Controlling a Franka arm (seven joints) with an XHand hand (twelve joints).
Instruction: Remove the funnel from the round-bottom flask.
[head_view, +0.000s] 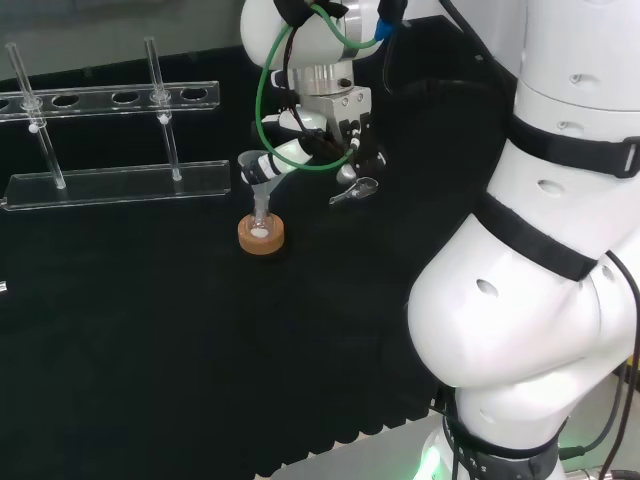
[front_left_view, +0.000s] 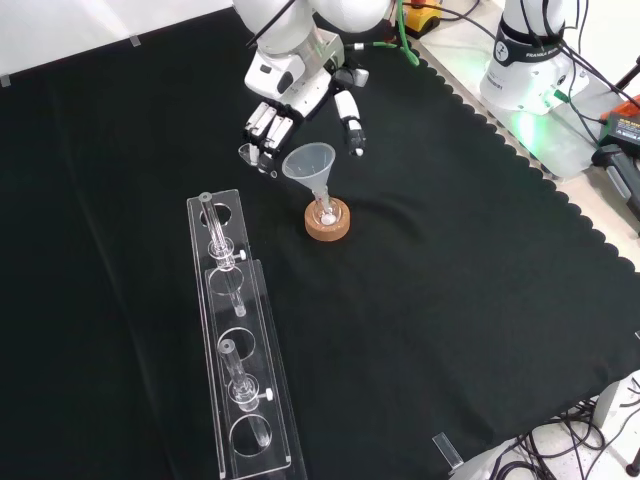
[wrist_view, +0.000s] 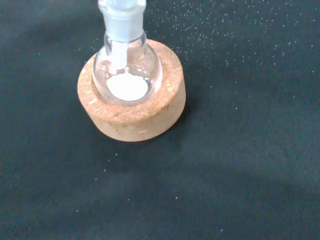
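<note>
Funnel (front_left_view: 309, 160) seated in neck of round-bottom flask (wrist_view: 127, 70), flask on cork ring (front_left_view: 328, 221) mid-cloth, white powder inside. Hand (front_left_view: 285, 112) just behind funnel cone, fingers holding a small scoop. Advice — put scoop down, then close around cone rim, lift straight up so stem clears neck without tipping flask. Black cloth (front_left_view: 450, 280) flat; clear tube rack (front_left_view: 240, 350) near — keep clear.
</note>
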